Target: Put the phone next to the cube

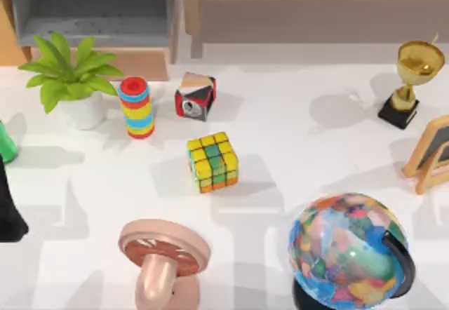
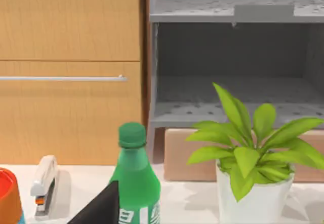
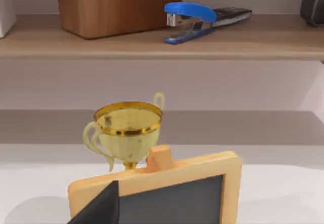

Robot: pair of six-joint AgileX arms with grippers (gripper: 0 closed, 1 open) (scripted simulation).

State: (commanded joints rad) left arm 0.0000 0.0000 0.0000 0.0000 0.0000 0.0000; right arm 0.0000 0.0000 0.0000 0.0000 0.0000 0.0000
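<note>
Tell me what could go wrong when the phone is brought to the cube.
The cube stands among a small block, a ring stack and a fan; an arm may knock them. The dark flat thing on the shelf, perhaps the phone, lies beside a blue stapler, which could be pushed off.

**Table layout from above**

The cube [image 1: 212, 161] sits near the centre of the table [image 1: 302, 135]. Above it and slightly left stands a small block [image 1: 195, 96], with a ring stack [image 1: 136, 106] just left of that. Further left, in the upper left of the frame, is a potted plant [image 1: 70, 78], in front of a shelf unit [image 1: 95, 8]. A bottle [image 1: 5, 142] is at the left edge, below the plant. A fan [image 1: 163, 257] stands at the lower centre-left, below the cube; a globe [image 1: 349, 250] fills the lower right. A trophy [image 1: 412, 82] is at the upper right, with a slate board [image 1: 433, 154] below it at the right edge.
</note>
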